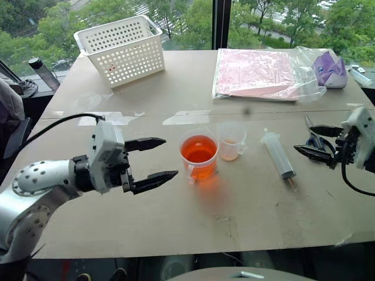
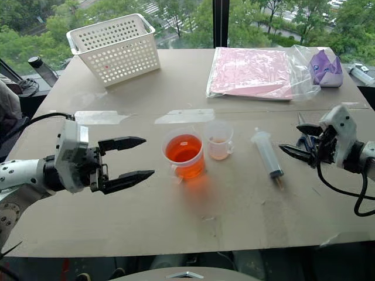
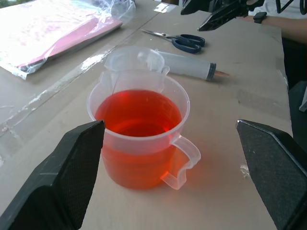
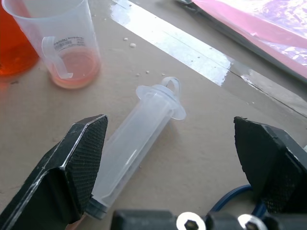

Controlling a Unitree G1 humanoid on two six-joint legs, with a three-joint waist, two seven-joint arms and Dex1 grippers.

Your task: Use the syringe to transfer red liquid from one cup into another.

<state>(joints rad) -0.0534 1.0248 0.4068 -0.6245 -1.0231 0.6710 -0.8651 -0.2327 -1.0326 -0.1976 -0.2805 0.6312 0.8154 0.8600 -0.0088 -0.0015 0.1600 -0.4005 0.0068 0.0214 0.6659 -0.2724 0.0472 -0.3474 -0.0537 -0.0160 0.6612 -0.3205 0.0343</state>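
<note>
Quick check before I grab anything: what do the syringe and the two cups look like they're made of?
Syringe: clear, slightly frosted plastic barrel, dark rubber-looking seal. Wide cup and measuring beaker: thin translucent plastic with moulded handles; the liquid shows through. Likely light and slippery.

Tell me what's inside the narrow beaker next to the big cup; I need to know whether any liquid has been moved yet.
The narrow beaker holds a shallow film of pale orange-red liquid at its bottom, nothing else. The wide cup beside it is well filled with red liquid. Nothing covers the beaker's inside.
</note>
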